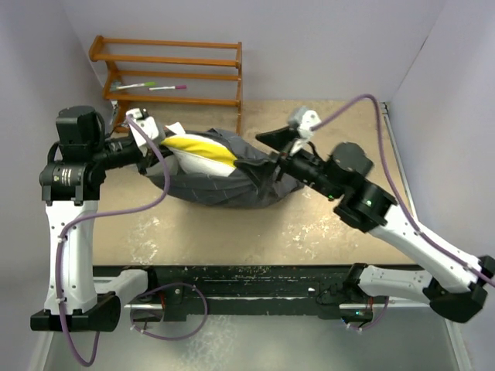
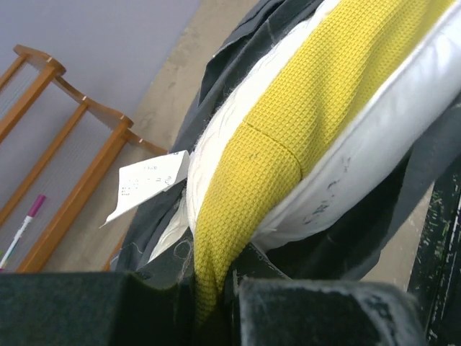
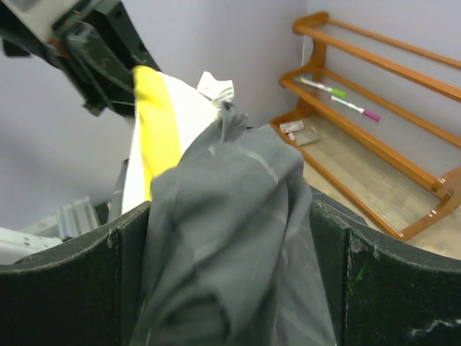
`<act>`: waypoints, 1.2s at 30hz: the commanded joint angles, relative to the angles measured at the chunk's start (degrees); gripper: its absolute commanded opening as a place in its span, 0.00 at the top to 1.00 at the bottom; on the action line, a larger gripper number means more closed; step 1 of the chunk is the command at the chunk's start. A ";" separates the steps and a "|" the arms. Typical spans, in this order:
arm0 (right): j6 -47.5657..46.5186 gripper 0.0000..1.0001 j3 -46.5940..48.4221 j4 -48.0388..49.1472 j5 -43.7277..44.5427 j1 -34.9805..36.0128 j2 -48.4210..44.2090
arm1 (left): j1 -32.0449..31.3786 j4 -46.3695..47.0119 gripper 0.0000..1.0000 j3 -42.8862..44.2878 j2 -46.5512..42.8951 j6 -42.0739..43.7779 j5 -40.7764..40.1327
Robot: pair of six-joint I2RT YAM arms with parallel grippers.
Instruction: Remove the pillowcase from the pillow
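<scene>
So the left gripper is pinching the pillow by its yellow end, and the right gripper is open around bunched pillowcase. Only the top view shows the whole bundle above the table: long axis left-right, bare end pointing left, maybe half uncovered.

From above, behind the arms, we look down on the desk; both wrist views sit close, facing each other across the pillow (all three catch the rack).
</scene>
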 commanded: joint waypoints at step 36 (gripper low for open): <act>5.96 1.00 -24.84 3.21 -0.21 -11.26 -17.53 | 0.57 8.01 1.00 19.67 3.62 -9.65 -0.39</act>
